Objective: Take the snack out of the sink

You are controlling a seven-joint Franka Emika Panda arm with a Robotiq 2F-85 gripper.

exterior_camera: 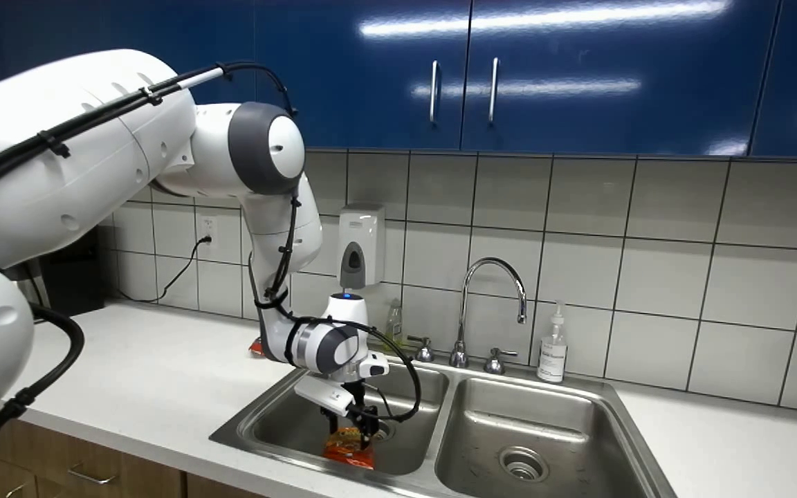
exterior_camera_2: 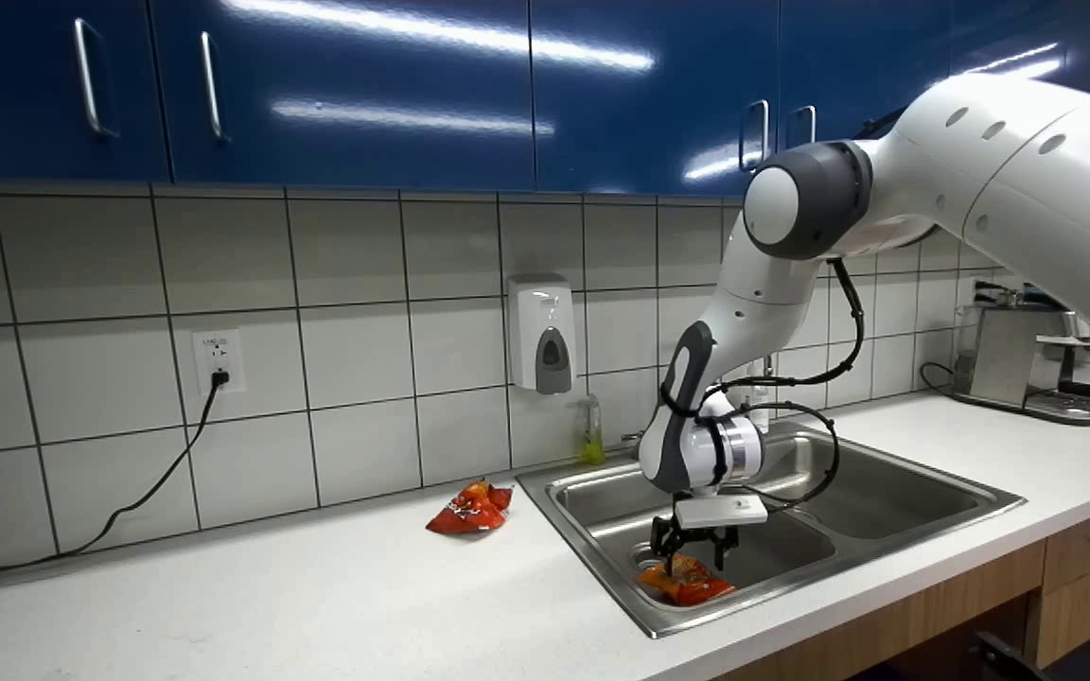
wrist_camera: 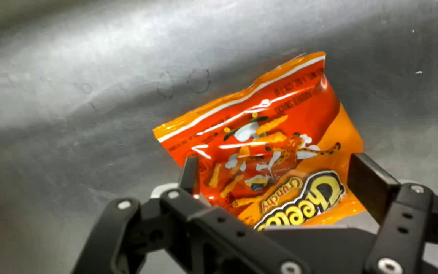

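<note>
The snack, an orange and red crinkly packet [wrist_camera: 249,133], lies on the floor of a basin of the steel sink [exterior_camera: 440,432]. It shows in both exterior views, as a packet [exterior_camera: 349,449] near the basin's front wall and as a packet [exterior_camera_2: 692,582] beneath the fingers. My gripper [wrist_camera: 276,167] is open in the wrist view, one finger at each side of the packet. Its lower end is hidden behind the gripper. The gripper [exterior_camera_2: 694,556] points down into the basin. I cannot tell whether the fingers touch the packet.
A smaller red packet [exterior_camera_2: 471,508] lies on the counter [exterior_camera_2: 337,596] beside the sink. The faucet [exterior_camera: 464,311], its handles and a pump bottle [exterior_camera: 552,349] stand along the back. A soap dispenser [exterior_camera: 362,245] hangs on the wall. The second basin has a drain [exterior_camera: 523,463].
</note>
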